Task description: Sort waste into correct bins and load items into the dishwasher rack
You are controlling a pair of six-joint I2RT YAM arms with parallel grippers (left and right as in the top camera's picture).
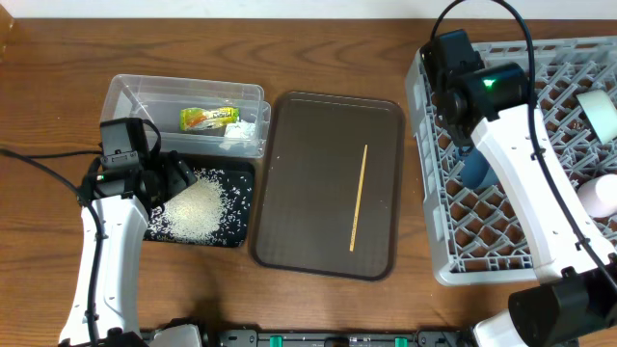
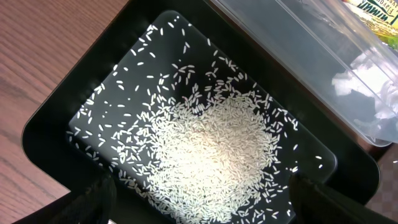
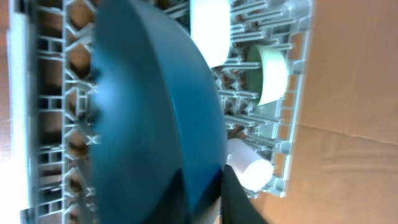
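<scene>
1. On the brown wooden table point(image 1: 318, 48), the grey rack point(image 1: 429, 193) fills 3 o'clock, and the brown tray point(image 1: 308, 193) at centre carries the stick point(image 1: 359, 198).
2. At 10 o'clock, the clear tub point(image 1: 125, 96) holds the wrapper point(image 1: 208, 118) and tissue point(image 1: 236, 133).
3. At 8 o'clock, just beside the tub, the black tray point(image 2: 62, 143) holds rice point(image 2: 211, 143).
4. The left claw point(image 2: 202, 199) hangs spread above the rice.
5. The right claw point(image 3: 208, 199) pinches the blue plate point(image 3: 143, 112) in the rack.

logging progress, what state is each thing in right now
rice: piled in black tray
wrapper: in clear tub
tissue: in clear tub
wooden stick: flat on brown tray
dark blue plate: on edge in rack
pale bowl, mint bowl, cup: in rack
left gripper: open over rice
right gripper: at plate rim, grip unclear
</scene>
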